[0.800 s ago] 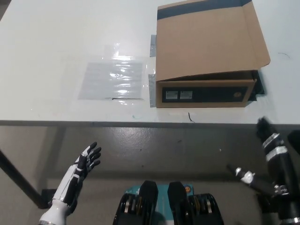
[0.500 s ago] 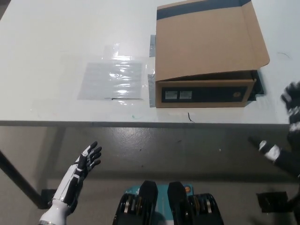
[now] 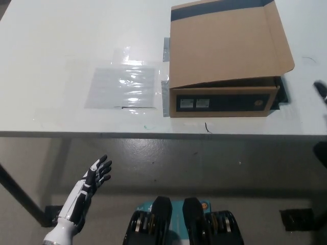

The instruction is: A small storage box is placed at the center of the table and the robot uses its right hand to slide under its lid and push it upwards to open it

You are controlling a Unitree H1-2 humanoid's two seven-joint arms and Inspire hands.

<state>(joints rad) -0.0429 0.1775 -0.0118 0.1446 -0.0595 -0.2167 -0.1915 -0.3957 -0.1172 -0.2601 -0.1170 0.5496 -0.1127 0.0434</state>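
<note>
With storage box (image 3: 225,97) right of centre near the table (image 3: 61,46) edge, lid (image 3: 227,43) down, and right hand (image 3: 321,92) barely showing far right, fingers untellable, best slid low under the overhanging right lid edge, then pushed up; left hand (image 3: 92,178) resting spread below.

Left hand low and open, right hand nearly out of view.
The white left hand (image 3: 94,176) rests at lower left, fingers spread; only a dark sliver of the right hand (image 3: 321,92) shows at the right edge.
</note>
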